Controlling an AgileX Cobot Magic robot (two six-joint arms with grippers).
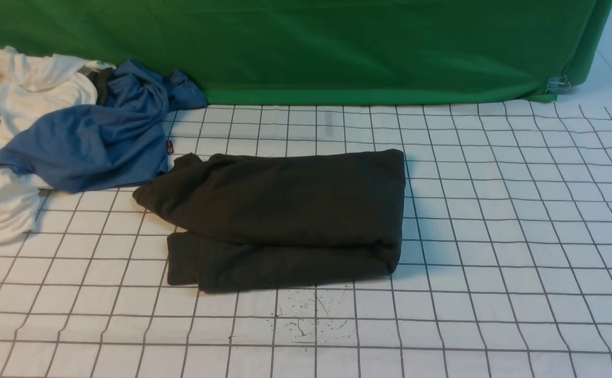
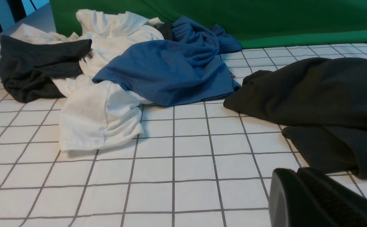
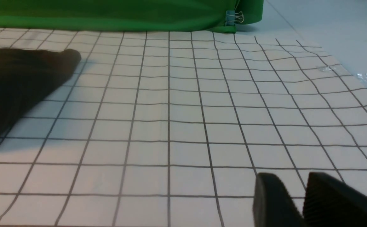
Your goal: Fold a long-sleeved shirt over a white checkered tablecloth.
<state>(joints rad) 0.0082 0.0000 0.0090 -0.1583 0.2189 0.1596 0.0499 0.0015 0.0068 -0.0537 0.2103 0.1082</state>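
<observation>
**Tools off the shirt, shirt sitting folded on the grid cloth**

Left tool [image 2: 300, 186] shows up in the lower right corner of its own wrist view, and its two dark fingers are pressed together with nothing between them. It sits well up over bare tablecloth, just beside the shirt's near edge but not touching it. Right tool [image 3: 301, 192] pokes into the lower right of its wrist view with a narrow gap between the fingers, so slightly parted, and it's got hold of nothing either. It's over bare squares, well apart from the shirt.

In the front view only a dark bit of the left tool is visible, at the lower left corner. The long-sleeved shirt [image 1: 284, 205] sits around the middle of the frame, folded into a rough rectangle with a thicker doubled band along its lower edge. Its right side looks tidy and square, while the left end is looser, with one corner flopping out toward the upper left. No logo showing from here.

It lies flat on the white checkered tablecloth [image 1: 495, 236], which covers the worktop. A patch of ink scribbles [image 1: 311, 320] sits just below the shirt.

Upper left of the frame has a pile of other clothes: a blue shirt [image 1: 95, 142] with a small red tag [image 1: 169, 146], nearly touching the black shirt's loose corner, plus white garments [image 1: 17, 100] behind and under it. A green backdrop cloth [image 1: 337, 47] runs along the top.
</observation>
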